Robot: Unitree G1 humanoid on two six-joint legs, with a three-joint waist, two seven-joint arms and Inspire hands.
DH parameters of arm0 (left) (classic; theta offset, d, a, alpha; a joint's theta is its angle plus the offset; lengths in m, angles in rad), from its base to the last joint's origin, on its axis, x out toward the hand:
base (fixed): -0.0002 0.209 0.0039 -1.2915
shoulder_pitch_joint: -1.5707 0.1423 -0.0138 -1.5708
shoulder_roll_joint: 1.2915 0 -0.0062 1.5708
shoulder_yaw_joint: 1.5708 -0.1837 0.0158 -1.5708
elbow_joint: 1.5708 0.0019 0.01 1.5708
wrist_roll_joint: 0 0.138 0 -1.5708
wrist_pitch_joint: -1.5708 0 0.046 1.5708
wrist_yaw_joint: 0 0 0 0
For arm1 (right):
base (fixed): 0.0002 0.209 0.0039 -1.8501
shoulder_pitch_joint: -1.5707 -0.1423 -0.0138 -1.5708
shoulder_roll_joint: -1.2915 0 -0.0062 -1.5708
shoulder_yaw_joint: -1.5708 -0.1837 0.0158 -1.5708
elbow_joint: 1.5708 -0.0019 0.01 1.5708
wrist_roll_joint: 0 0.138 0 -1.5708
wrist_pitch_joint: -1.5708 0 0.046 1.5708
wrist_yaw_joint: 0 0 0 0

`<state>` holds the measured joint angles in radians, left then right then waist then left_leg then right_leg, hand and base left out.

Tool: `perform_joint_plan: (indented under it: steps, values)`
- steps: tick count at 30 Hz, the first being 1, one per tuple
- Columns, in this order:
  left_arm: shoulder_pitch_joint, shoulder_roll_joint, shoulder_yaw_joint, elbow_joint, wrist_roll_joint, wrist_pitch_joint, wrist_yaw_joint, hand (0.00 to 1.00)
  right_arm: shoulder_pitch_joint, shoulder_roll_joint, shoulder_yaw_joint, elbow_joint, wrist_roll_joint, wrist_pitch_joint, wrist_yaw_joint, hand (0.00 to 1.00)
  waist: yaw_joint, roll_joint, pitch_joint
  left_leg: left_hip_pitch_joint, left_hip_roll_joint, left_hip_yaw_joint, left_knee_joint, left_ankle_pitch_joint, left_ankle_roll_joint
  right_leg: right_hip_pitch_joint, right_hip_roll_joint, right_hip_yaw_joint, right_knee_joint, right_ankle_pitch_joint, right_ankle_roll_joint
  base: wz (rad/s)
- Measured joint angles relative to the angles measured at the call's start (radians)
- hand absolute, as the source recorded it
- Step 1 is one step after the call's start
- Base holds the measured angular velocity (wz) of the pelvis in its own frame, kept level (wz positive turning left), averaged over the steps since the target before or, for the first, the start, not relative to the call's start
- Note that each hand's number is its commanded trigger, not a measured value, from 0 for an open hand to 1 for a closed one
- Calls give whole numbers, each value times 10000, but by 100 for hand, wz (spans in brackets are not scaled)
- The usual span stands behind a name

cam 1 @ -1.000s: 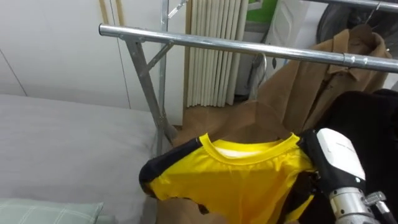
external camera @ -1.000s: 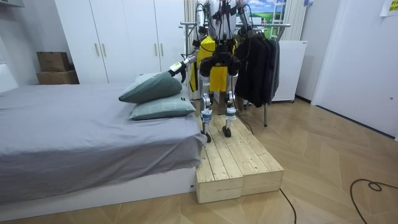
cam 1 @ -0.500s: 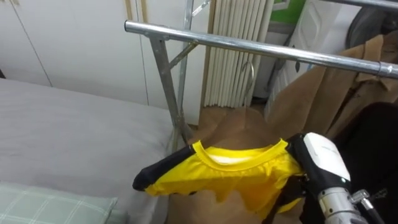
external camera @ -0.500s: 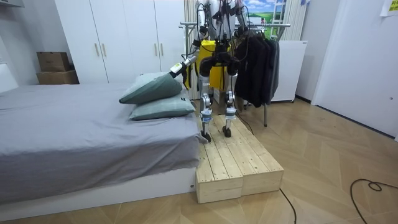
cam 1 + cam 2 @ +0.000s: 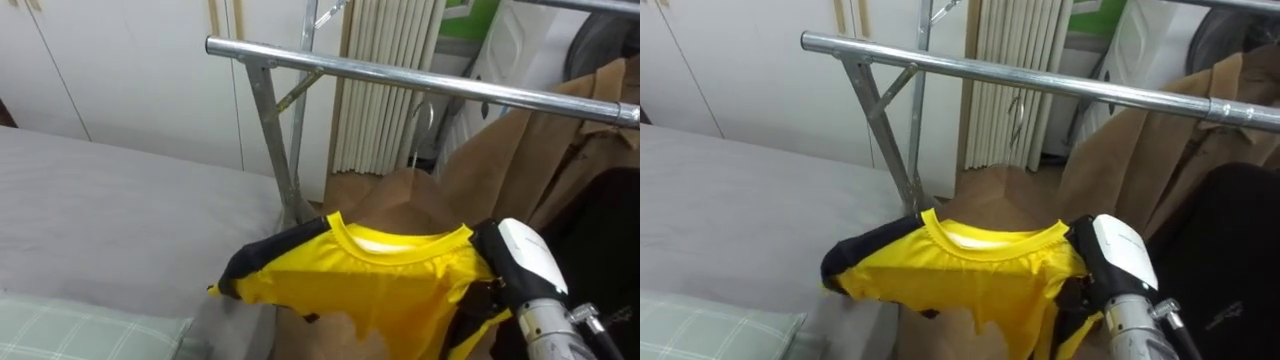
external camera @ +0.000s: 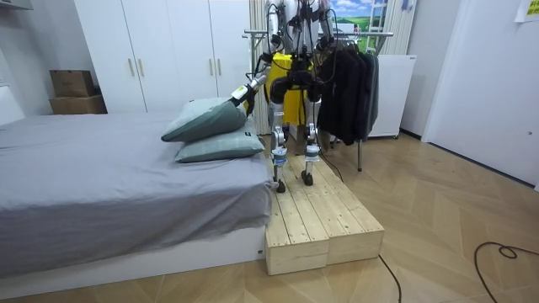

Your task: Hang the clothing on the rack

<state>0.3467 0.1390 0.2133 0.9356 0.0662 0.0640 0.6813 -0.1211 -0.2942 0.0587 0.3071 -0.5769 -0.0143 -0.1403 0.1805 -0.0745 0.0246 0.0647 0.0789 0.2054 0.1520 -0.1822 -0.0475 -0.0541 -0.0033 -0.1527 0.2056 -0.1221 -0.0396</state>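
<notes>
A yellow, black-sleeved jersey (image 5: 380, 290) sits below the silver metal rail (image 5: 420, 82). The right robot hand (image 5: 525, 258) is closed on its shoulder, holding it.

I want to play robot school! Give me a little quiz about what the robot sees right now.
1. True or false: the shirt is blue.
2. What hangs from the metal rail? A) a brown coat B) a towel C) a hat
3. Fill in: the grey bed is on the robot's ____ side.
Key: 1 false, it is yellow; 2 A; 3 left.
</notes>
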Motion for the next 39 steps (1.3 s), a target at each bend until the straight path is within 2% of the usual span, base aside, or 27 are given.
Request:
perform_joint_plan:
  steps: [8,15,21,30,39]
  values:
    - [184,-2,2,2,148,1,-251,0,-451,-175,-65,1080,703,-36,-131,100,75,-17,-8,-18,-44,-209,12,15,21,-16,-78,-160,180,-100,-14,6]
    - [208,30,36,75,164,2,-642,0,-1177,-424,-140,1572,272,318,-617,100,127,-56,-29,-186,-47,-289,108,23,31,-31,-105,-272,203,-100,-15,4]
    - [353,52,317,71,365,20,-1044,0,-1324,-623,-268,1575,-736,465,-1065,100,174,-127,-30,-205,-36,-183,112,24,31,-176,-113,-214,342,-122,-42,-6]
    - [363,132,402,60,365,20,-1039,0,-1347,-683,-268,1574,-803,713,-1145,100,171,-342,-18,-203,-35,-180,111,23,31,-162,-110,-206,327,-122,-43,0]
    - [368,134,404,60,365,27,-1035,0,-1347,-701,-268,1574,-808,727,-1285,100,172,-344,-17,-202,-33,-180,112,24,31,-169,-109,-210,329,-123,-44,0]
